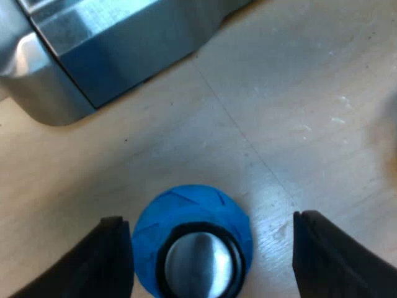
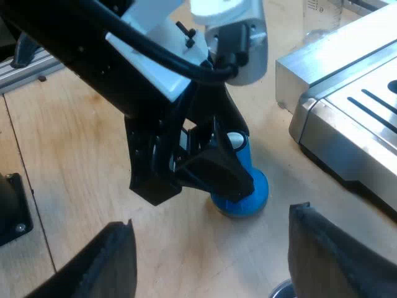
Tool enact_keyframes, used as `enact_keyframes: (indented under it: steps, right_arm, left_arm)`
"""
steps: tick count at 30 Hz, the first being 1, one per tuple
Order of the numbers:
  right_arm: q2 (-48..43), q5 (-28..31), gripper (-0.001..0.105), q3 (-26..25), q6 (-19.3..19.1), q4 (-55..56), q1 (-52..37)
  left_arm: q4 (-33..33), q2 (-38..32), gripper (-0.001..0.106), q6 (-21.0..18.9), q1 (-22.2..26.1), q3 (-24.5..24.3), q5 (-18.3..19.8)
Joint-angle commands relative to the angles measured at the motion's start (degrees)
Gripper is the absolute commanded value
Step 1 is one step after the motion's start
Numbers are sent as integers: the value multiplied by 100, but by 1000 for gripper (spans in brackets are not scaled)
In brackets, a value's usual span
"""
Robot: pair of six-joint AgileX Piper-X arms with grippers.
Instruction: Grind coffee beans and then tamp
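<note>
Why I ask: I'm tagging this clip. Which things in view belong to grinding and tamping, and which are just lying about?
For the job: blue tamper, upright between the left gripper's open jaws; espresso machine.
Lying about: measuring glass beside the machine; black bracket on the table.

**Blue tamper** (image 1: 192, 239) (image 2: 249, 191): shown upright, its flared base set on the pale wooden tabletop (image 1: 298, 93), its top closed by a silver metal disc ringed in black. It is framed by the spread fingers of the left tool (image 1: 211, 217).

**Machine** (image 1: 93, 49) (image 2: 347, 105): brushed steel with a slotted front tray, placed near the tamper but not touching it.
</note>
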Motion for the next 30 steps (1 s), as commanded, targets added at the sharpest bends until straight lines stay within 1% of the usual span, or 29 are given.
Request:
enact_keyframes:
  steps: [1, 5, 15, 16, 20, 21, 23, 24, 25, 26, 30]
  right_arm:
    - [-14, -12, 55, -12, -13, -26, 14]
    - [-14, -12, 55, -12, -13, -26, 14]
    - [-14, -12, 55, -12, -4, -26, 14]
    - [-14, -12, 55, -12, -4, -26, 14]
    - [-14, -12, 55, -12, -4, -26, 14]
    - [-14, -12, 55, -12, -4, -26, 14]
    - [-14, -12, 55, -12, -4, -26, 14]
    - [-14, -12, 55, -12, -4, -26, 14]
    - [-14, -12, 55, -12, -4, -26, 14]
    - [-14, -12, 55, -12, -4, -26, 14]
    - [-14, -12, 55, -12, -4, -36, 14]
  left_arm:
    - [-59, 159, 58, -32, 4, -34, -82]
    - [-59, 317, 58, -32, 4, -34, -82]
    - [-59, 316, 57, -15, 4, -34, -82]
    - [-59, 316, 54, -15, 4, -34, -82]
    - [-59, 316, 35, 6, 4, -34, -82]
    - [-59, 316, 26, 6, 4, -34, -82]
    - [-59, 316, 12, 6, 4, -34, -82]
    - [-59, 316, 9, 6, 4, -34, -82]
    - [-40, 316, 3, 6, 4, -34, -72]
    - [-4, 316, 0, 6, 4, -46, -66]
    - [424, 316, 0, 20, 4, -225, -119]
